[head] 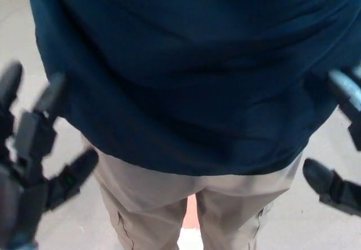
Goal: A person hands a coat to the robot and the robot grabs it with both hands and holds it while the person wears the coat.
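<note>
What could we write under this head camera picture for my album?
Robot's open left hand and right hand flank a person's dark blue coat.

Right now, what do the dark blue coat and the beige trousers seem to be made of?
The coat looks like a soft woven or knit fabric with a matte finish: it falls in broad, gentle folds with no shine. The trousers look like a smooth cotton-type twill, also matte, with visible seams and a pocket edge. The picture is blurred, so the exact weave cannot be told.
</note>
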Motion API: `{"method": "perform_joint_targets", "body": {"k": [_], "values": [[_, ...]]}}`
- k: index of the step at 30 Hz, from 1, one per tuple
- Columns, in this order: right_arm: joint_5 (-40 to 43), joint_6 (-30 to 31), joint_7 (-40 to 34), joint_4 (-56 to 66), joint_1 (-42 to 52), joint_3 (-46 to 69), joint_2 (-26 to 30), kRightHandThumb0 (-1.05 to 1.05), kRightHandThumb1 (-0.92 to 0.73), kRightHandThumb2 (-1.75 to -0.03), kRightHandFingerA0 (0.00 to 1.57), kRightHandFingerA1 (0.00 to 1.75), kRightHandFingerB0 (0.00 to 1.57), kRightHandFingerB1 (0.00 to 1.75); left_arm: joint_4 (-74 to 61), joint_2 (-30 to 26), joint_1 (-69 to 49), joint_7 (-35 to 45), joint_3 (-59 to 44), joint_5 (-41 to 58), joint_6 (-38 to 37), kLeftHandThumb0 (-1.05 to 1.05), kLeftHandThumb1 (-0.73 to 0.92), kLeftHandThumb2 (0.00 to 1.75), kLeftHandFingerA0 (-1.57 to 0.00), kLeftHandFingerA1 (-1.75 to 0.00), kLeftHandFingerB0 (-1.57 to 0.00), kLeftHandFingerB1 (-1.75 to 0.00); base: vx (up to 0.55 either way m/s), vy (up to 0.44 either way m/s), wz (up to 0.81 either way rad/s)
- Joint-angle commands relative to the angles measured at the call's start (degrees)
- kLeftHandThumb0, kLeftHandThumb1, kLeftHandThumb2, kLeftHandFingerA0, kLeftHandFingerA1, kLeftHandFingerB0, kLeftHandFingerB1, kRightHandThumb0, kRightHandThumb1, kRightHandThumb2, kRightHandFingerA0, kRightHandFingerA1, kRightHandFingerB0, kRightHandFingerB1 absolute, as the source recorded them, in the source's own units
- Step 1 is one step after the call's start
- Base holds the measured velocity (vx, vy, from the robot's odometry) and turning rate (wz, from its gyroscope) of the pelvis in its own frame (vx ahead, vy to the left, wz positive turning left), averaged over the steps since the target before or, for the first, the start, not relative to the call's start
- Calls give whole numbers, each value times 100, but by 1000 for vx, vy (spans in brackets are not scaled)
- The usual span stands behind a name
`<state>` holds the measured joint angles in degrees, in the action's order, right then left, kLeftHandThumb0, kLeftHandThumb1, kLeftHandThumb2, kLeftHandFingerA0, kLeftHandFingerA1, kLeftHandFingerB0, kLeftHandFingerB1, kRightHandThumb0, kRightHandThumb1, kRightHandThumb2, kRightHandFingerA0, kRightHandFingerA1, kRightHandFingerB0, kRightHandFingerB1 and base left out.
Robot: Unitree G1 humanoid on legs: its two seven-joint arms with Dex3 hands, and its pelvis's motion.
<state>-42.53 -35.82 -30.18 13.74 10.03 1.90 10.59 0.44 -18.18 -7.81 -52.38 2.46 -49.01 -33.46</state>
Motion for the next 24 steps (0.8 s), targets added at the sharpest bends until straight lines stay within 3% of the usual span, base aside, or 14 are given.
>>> {"method": "perform_joint_targets", "body": {"k": [1,4,7,8,19,21,22,23,24], "values": [[-221,226,387,-731,462,-176,398,-73,-90,-67,23,42,21,36,1127,-344,-199,-1201,657,-1101,-213,-63,68,94,-24,-61,-14,-41,0,0,0],[-262,398,503,-754,486,-219,471,-72,-90,-67,23,40,21,36,1297,-394,-113,-1300,811,-1119,-106,-63,69,95,-26,-60,-15,-41,0,0,0],[-253,1015,1022,-834,476,-302,510,-73,-88,-66,26,36,22,33,1281,-332,-99,-834,986,-1013,246,-62,70,97,-35,-61,-19,-44,0,0,0],[-254,1199,1167,-852,394,-301,522,-73,-88,-66,28,36,21,32,1299,-280,-51,-742,1004,-978,366,-59,86,66,-41,-51,-27,-30,0,0,0],[-162,2451,2175,-1044,-933,-189,717,-72,-82,-65,29,35,21,30,1876,-256,1392,11,913,-485,742,-57,83,65,-44,-48,-44,-38,0,0,0],[-240,2743,2567,-1009,-1107,-190,847,-65,-77,-63,28,34,18,29,1946,-133,1667,387,880,-562,1308,-61,71,62,-49,-41,-48,-38,0,0,0],[-231,2799,2647,-990,-1131,-191,876,-65,-77,-63,28,34,18,29,1951,-104,1719,509,884,-585,1458,-61,71,62,-49,-41,-48,-38,0,0,0],[-213,2946,2889,-912,-1143,-201,912,-60,-75,-62,26,32,19,29,1952,-93,1774,786,901,-591,1637,-58,55,91,-46,-54,-40,-50,0,0,0],[-193,3174,3300,-764,-1128,-224,979,-30,-50,-102,8,49,7,48,1927,-83,1827,1253,941,-624,1927,-58,55,90,-46,-54,-39,-49,0,0,0]]}}
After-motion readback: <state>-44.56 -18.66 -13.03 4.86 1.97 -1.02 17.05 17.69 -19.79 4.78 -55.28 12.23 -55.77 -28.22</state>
